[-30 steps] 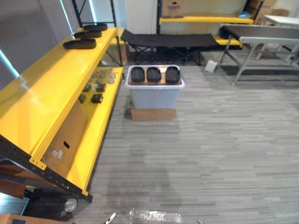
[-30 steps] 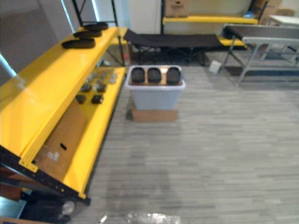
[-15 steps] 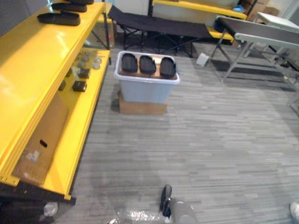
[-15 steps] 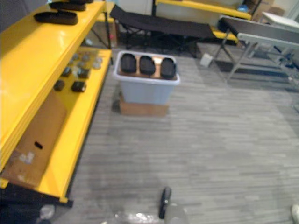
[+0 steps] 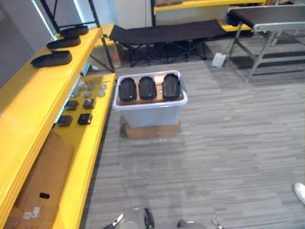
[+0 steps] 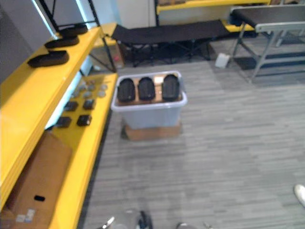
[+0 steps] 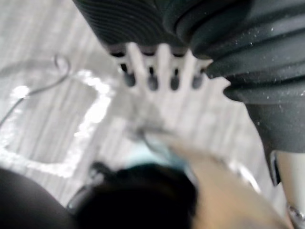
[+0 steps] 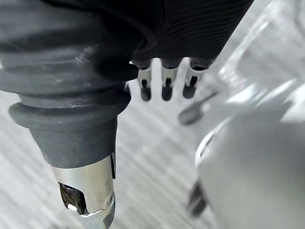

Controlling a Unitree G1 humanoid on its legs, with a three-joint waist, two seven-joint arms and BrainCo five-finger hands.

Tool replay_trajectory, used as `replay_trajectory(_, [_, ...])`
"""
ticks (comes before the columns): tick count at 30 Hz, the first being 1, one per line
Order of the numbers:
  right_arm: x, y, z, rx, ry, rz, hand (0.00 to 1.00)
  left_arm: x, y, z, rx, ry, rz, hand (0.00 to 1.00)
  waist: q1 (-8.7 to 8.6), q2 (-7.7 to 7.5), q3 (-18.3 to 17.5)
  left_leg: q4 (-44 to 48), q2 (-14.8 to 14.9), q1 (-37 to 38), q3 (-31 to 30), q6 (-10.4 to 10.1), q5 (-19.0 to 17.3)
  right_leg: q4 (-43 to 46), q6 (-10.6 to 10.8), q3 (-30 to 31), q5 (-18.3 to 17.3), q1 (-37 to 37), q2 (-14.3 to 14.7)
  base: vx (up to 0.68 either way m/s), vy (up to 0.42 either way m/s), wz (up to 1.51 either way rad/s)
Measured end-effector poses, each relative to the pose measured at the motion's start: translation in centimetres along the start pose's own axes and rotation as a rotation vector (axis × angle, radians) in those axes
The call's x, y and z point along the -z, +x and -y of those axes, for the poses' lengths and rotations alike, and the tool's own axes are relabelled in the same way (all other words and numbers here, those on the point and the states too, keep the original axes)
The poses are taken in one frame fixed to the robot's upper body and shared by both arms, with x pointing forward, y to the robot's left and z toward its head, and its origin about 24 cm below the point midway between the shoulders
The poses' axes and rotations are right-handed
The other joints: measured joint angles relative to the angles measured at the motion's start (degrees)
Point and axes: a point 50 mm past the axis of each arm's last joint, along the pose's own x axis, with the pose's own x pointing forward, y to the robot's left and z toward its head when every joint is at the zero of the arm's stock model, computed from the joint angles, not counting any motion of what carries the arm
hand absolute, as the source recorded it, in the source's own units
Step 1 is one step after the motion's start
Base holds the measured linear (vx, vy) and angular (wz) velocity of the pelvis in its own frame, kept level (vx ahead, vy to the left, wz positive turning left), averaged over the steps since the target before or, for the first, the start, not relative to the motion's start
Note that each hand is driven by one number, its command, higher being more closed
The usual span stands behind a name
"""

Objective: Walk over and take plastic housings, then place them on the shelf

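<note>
Both robot hands hang low with nothing in them: the left robot hand (image 7: 163, 59) shows straight, spread fingers above the grey floor (image 5: 228, 157), and the right robot hand (image 8: 166, 81) has its fingers loosely extended too. From the head cameras I count three black plastic housings (image 5: 147, 88) lying side by side in a pale bin (image 5: 150, 112), which stands on a brown box (image 5: 152, 130) on the floor, just beside the yellow shelf (image 5: 28, 100). Three further housings (image 5: 51, 58) sit in a row along the shelf's top level, well apart from the bin. On the lower level I see four small dark blocks (image 5: 85, 119), some grey round parts (image 5: 90, 87) too small to count, and one cardboard sheet (image 5: 45, 179). One black cot (image 5: 167, 33) stands behind the bin.
</note>
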Motion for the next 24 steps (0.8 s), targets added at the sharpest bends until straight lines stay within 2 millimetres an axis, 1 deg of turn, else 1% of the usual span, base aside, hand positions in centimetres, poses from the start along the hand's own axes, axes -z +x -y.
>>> replay_trajectory(1, [0.2, 0.0, -0.2, -0.005, -0.012, -0.006, 0.0, 0.3, -0.1, -0.5, -0.014, 0.0, -0.005, 0.0, 0.2, -0.84, 0.22, 0.41, -0.65, 0.14, 0.64, 1.18, 1.82, 0.15, 0.14, 0.27, -1.19, 0.71, -0.82, 0.58, 0.238, -0.12])
replay_trajectory(2, [0.2, 0.1, -0.7, -0.015, -0.027, -0.01, 0.0, 0.4, -0.2, -1.2, -0.04, -0.013, -0.008, 0.0, 0.42, -2.7, -0.1, 3.02, -1.68, -0.24, 1.83, 2.69, 2.63, 2.26, -0.12, 0.36, -4.35, 0.72, -2.91, 0.6, 0.229, -0.09])
replay_trajectory(3, [0.4, 0.2, -0.8, -0.016, -0.038, -0.018, 0.0, 0.5, -0.2, -1.7, -0.061, -0.002, -0.013, 0.0, 0.87, -4.75, -0.33, 4.41, -3.18, 0.24, 3.24, 4.8, 1.2, 6.96, -0.99, 0.5, -6.45, -0.36, -5.31, 0.6, 0.215, -0.08])
replay_trajectory(4, [0.2, 0.2, -1.2, -0.024, -0.052, -0.014, 0.0, 0.3, -0.2, -1.8, -0.07, 0.013, -0.011, 0.0, 0.83, -5.19, -0.3, 4.32, -4.06, 0.68, 3.29, 6.14, 0.34, 12.29, 0.7, 0.17, -6.37, -2.22, -6.17, 0.7, 0.219, 0.01])
replay_trajectory(5, [0.4, 0.3, -2.0, -0.041, -0.071, -0.01, 0.0, -0.1, -0.2, -1.8, -0.075, 0.028, 0.001, 0.0, 0.57, -5.42, -0.06, 2.8, -5.08, 2.76, 3.23, 7.13, -0.35, 26.17, 5.83, -0.46, -4.17, -7.85, -8.8, 0.57, 0.18, 0.13])
replay_trajectory(6, [0.8, 0.5, -3.1, -0.061, -0.113, -0.024, 0.0, -0.5, -0.3, -2.3, -0.103, 0.034, 0.014, 0.0, 0.44, -5.95, 0.54, 0.61, -6.12, 6.85, 2.89, 7.35, -1.19, 39.38, 9.72, -0.37, -1.82, -13.1, -11.64, 0.55, 0.182, 0.17])
replay_trajectory(7, [1.2, 0.5, -3.5, -0.068, -0.119, -0.033, 0.0, -0.7, -0.3, -2.5, -0.114, 0.036, 0.025, 0.0, 0.26, -6.2, 0.82, -0.28, -6.49, 9.06, 2.69, 7.14, -1.82, 43.86, 9.55, -0.91, -1.92, -14.48, -12.99, 0.51, 0.153, 0.12])
replay_trajectory(8, [0.9, 0.5, -3.3, -0.062, -0.143, -0.004, 0.0, -1.1, -0.4, -2.4, -0.119, 0.049, 0.058, 0.0, 0.24, -6.27, 0.86, -2.17, -6.96, 13.43, 2.77, 7.16, -2.37, 47.71, 8.07, -3.6, -2.87, -16.48, -15.39, 0.6, 0.146, 0.12])
replay_trajectory(9, [0.7, 0.5, -3.4, -0.057, -0.164, 0.01, 0.0, -1.9, -0.4, -2.2, -0.111, 0.055, 0.099, 0.0, 0.21, -5.59, 1.15, -4.1, -6.94, 17.25, 2.67, 6.99, -2.54, 45.9, 6.74, -7.04, -4.0, -17.69, -16.69, 0.59, 0.117, 0.14])
replay_trajectory(10, [0.6, 0.5, -3.4, -0.056, -0.172, 0.015, 0.0, -2.6, -0.4, -2.0, -0.103, 0.07, 0.123, 0.0, 0.14, -5.52, 1.11, -4.98, -6.72, 18.62, 2.34, 6.89, -2.59, 42.72, 6.26, -8.56, -4.43, -18.18, -16.67, 0.45, 0.031, 0.3])
replay_trajectory(11, [0.5, 0.5, -3.6, -0.054, -0.177, 0.031, 0.0, -4.1, -0.5, -1.3, -0.083, 0.083, 0.177, 0.0, -0.3, -5.4, 1.11, -5.79, -6.17, 20.23, 0.88, 6.13, -3.05, 34.82, 6.09, -10.35, -4.47, -18.91, -15.88, 0.32, -0.013, 0.4])
replay_trajectory(12, [0.5, 0.5, -3.7, -0.05, -0.184, 0.038, 0.0, -5.2, -0.6, -0.9, -0.069, 0.086, 0.214, 0.0, -0.41, -5.43, 1.08, -5.8, -5.86, 20.26, 0.39, 5.57, -3.39, 29.76, 6.16, -10.3, -4.22, -19.56, -15.39, 0.36, -0.048, 0.6])
replay_trajectory(13, [0.3, 0.5, -3.6, -0.039, -0.191, 0.051, 0.0, -7.1, -0.9, -0.3, -0.044, 0.105, 0.278, 0.0, -0.4, -5.44, 1.07, -5.4, -5.22, 20.25, -1.03, 4.43, -4.16, 22.25, 6.14, -8.49, -2.84, -21.54, -14.72, 0.37, -0.095, 0.72])
replay_trajectory(14, [0.2, 0.5, -3.4, -0.023, -0.194, 0.061, 0.0, -8.3, -1.0, 0.6, -0.004, 0.1, 0.318, 0.0, -0.46, -5.4, 1.09, -4.79, -4.8, 20.23, -2.96, 3.05, -5.08, 18.53, 5.5, -4.56, -0.35, -23.62, -14.06, 0.38, -0.116, 0.75])
replay_trajectory(15, [0.2, 0.5, -3.4, -0.018, -0.198, 0.065, 0.0, -8.7, -1.1, 0.9, 0.008, 0.095, 0.327, 0.0, -0.54, -5.41, 1.09, -4.41, -4.55, 20.44, -3.94, 2.39, -5.51, 17.63, 5.52, -2.21, 1.02, -24.26, -13.37, 0.38, -0.175, 0.85])
replay_trajectory(16, [0.5, 0.5, -3.0, 0.001, -0.214, 0.062, 0.0, -8.8, -1.1, 1.1, 0.022, 0.103, 0.326, 0.0, -0.67, -5.52, 1.04, -3.4, -4.08, 21.37, -6.14, 1.07, -6.35, 16.19, 6.11, 1.82, 3.78, -23.96, -12.24, 0.37, -0.24, 0.9])
replay_trajectory(17, [1.3, 0.4, -2.4, 0.016, -0.235, 0.043, 0.0, -8.4, -1.0, 0.9, 0.021, 0.111, 0.316, 0.0, -0.49, -6.08, 0.67, -2.75, -4.08, 22.6, -7.98, -0.23, -7.18, 14.45, 6.39, 3.34, 8.3, -22.81, -11.45, 0.44, -0.353, 0.98])
replay_trajectory(18, [1.9, 0.4, -2.3, 0.015, -0.249, 0.028, 0.0, -7.9, -1.0, 0.5, 0.013, 0.103, 0.306, 0.0, -0.4, -7.18, 0.01, -2.6, -4.59, 23.2, -9.4, -1.35, -7.99, 12.99, 5.68, 3.41, 13.38, -22.08, -11.04, 0.38, -0.352, 0.77])
replay_trajectory(19, [2.3, 0.3, -2.4, 0.012, -0.256, 0.019, 0.0, -7.6, -1.0, 0.2, 0.007, 0.095, 0.302, 0.0, -0.48, -8.16, -0.58, -2.23, -5.18, 23.13, -10.13, -1.68, -8.92, 12.61, 5.23, 2.83, 15.31, -22.16, -10.91, 0.36, -0.361, 0.44])
replay_trajectory(20, [1.7, 0.3, -1.8, 0.023, -0.302, 0.03, 0.0, -7.0, -0.8, 0.4, 0.013, 0.061, 0.288, 0.0, 0.09, -6.64, -1.54, 0.15, -3.33, 22.58, -10.88, -1.82, -11.81, 11.8, 4.82, 1.31, 11.61, -20.73, -9.92, 0.34, -0.325, 0.23])
replay_trajectory(21, [0.2, 0.2, -1.7, 0.022, -0.371, 0.072, 0.0, -6.1, -0.6, 1.0, 0.027, 0.052, 0.261, 0.0, 0.17, -3.53, -1.39, 3.84, -0.86, 20.61, -11.55, -2.83, -13.41, 8.95, 4.58, 0.27, 11.64, -19.22, -7.54, 0.3, -0.282, 0.14])
replay_trajectory(22, [-0.3, 0.2, -1.8, 0.014, -0.403, 0.09, 0.0, -5.8, -0.5, 1.2, 0.032, 0.053, 0.252, 0.0, -0.16, -2.54, -1.11, 6.37, -0.06, 19.2, -11.66, -3.33, -13.8, 7.35, 4.55, -0.44, 11.63, -18.27, -6.93, 0.23, -0.228, 0.23])
replay_trajectory(23, [-1.4, 0.1, -2.0, -0.004, -0.487, 0.116, 0.0, -5.7, -0.4, 1.6, 0.04, 0.071, 0.248, 0.0, -0.53, -1.51, 0.03, 13.83, 0.95, 15.22, -11.64, -4.71, -13.9, 4.4, 4.33, -0.76, 11.6, -16.15, -6.29, 0.14, -0.173, 0.18])
replay_trajectory(24, [-2.1, 0.1, -1.8, -0.004, -0.552, 0.122, 0.0, -5.5, -0.4, 1.9, 0.041, 0.094, 0.242, 0.0, -0.31, -0.6, 0.23, 17.34, 1.91, 12.71, -11.31, -6.16, -15.16, 3.39, 3.92, -0.87, 11.71, -15.26, -6.34, 0.13, -0.152, 0.11])
